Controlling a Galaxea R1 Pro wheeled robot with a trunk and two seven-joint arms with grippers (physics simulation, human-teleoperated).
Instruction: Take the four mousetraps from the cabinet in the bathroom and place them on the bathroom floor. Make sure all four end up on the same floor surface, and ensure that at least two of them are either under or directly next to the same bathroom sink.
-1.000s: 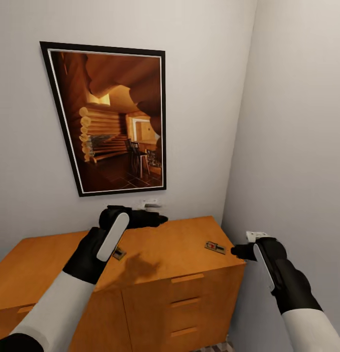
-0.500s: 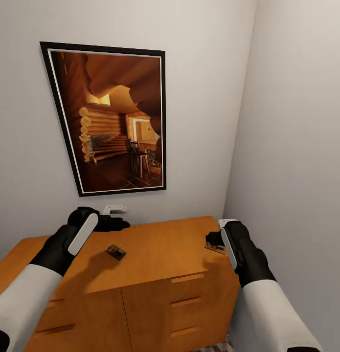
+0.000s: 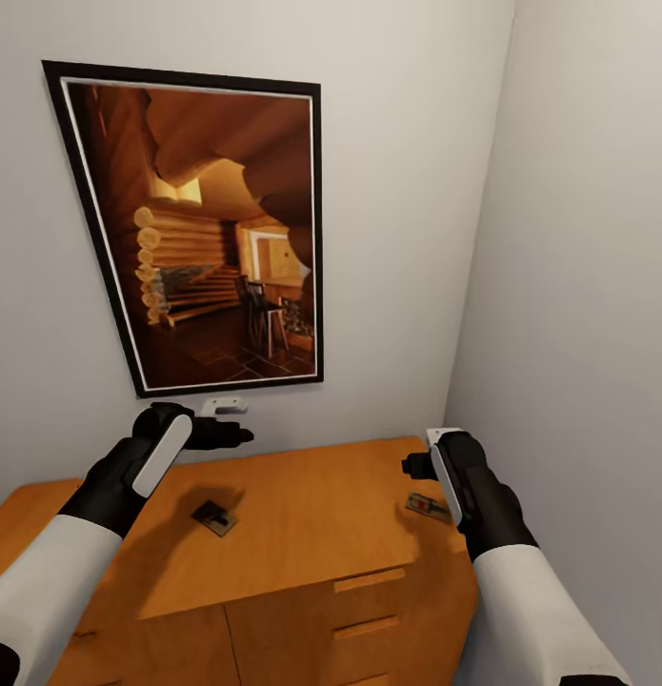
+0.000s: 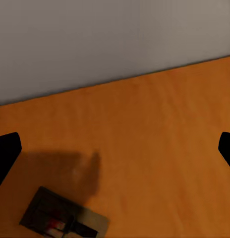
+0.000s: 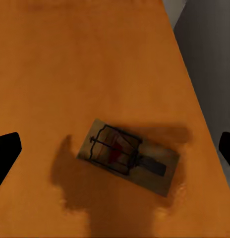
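Two mousetraps lay on top of the cabinet. The right gripper hung just above the right mousetrap, which sat near the cabinet's right edge by the side wall. Through the right wrist camera that trap lay beneath the spread, empty fingers, its long axis slanted across the gap between them. The left gripper, wide open and empty too, hovered near the back wall, with the left mousetrap lying nearer the robot than its fingertips. My guess: the right arm was better placed
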